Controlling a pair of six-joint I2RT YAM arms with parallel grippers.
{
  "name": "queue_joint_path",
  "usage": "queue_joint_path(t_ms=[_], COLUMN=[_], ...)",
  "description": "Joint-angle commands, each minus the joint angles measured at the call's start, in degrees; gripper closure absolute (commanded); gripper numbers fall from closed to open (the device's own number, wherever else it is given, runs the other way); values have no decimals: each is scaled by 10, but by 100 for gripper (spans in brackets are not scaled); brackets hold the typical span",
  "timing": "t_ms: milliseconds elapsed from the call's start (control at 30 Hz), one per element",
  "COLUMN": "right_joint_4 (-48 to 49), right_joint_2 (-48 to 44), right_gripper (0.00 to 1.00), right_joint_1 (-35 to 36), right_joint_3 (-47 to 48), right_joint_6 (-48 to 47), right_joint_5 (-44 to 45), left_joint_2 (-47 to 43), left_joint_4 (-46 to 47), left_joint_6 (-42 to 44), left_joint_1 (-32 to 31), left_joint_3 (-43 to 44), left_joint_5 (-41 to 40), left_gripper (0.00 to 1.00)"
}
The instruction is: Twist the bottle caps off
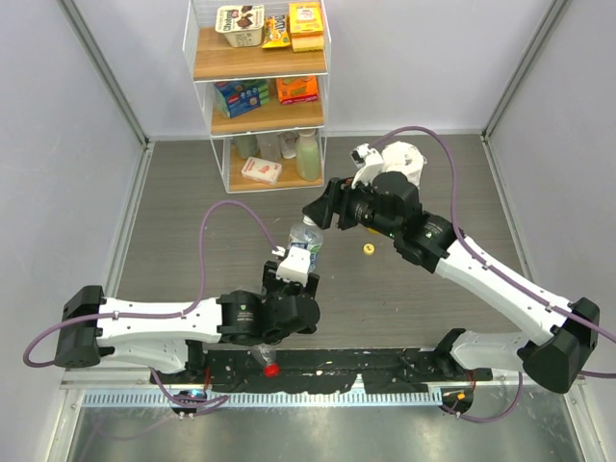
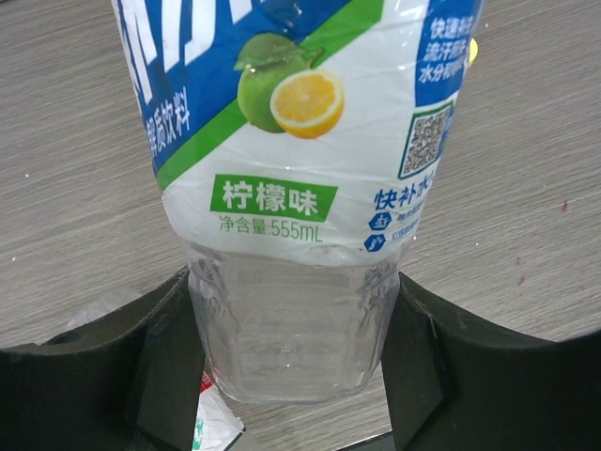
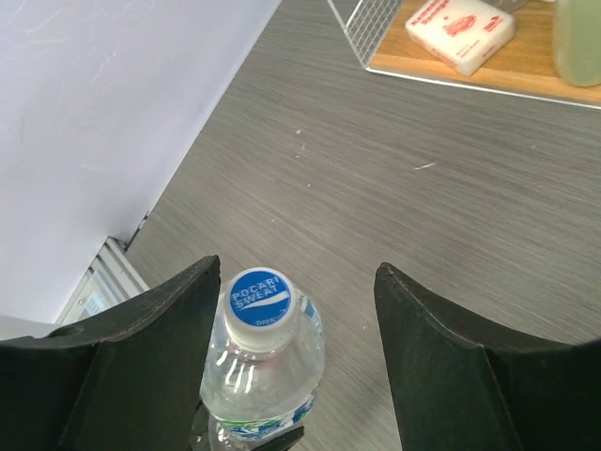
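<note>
Clear bottle (image 2: 282, 188) in left tool (image 2: 291, 287) — right tool (image 3: 296, 272) wide around cap (image 3: 258, 299).

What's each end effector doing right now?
Left end effector: closed on the blue-label bottle.
Right end effector: open, straddling the cap.

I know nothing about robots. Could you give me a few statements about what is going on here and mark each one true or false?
1. The left gripper holds the blue-label bottle low on its body. True.
2. The white cap of this bottle is already off. False: it sits on the neck.
3. The right gripper is clamped on the white cap. False: its jaws stand open around it.
4. A yellow cap lies loose on the table. True.
</note>
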Motion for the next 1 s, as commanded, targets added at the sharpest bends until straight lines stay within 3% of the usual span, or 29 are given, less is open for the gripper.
queue_joint_path(t_ms=[0,233,400,600,733,900,933,967], right_joint_4=[31,33,47,71,88,104,105,109], right_joint_2=[14,25,27,19,14,15,14,14], right_gripper=[29,30,37,29,29,39,42,52], right_joint_1=[19,31,32,31,33,32,33,33], right_joint_3=[11,12,2,-11,-20,-32,-34,-35], right_joint_6=[17,28,43,61,78,88,88,89], right_joint_5=[-4,3,9,18,17,19,20,18], left_joint_2=[-10,-8,-6,0,4,10,13,14], left_joint_4=[-6,-8,-8,-14,-17,-20,-21,-24], left_joint_6=[-20,-24,-23,-26,-27,-28,-28,-28], left_joint_1=[-1,-1,-1,-1,-1,-1,-1,-2], left_joint_3=[17,18,18,21,22,25,27,30], left_joint_5=[-35,-39,-36,-34,-31,-28,-28,-28], left_gripper=[100,100,100,100,100,100,100,100])
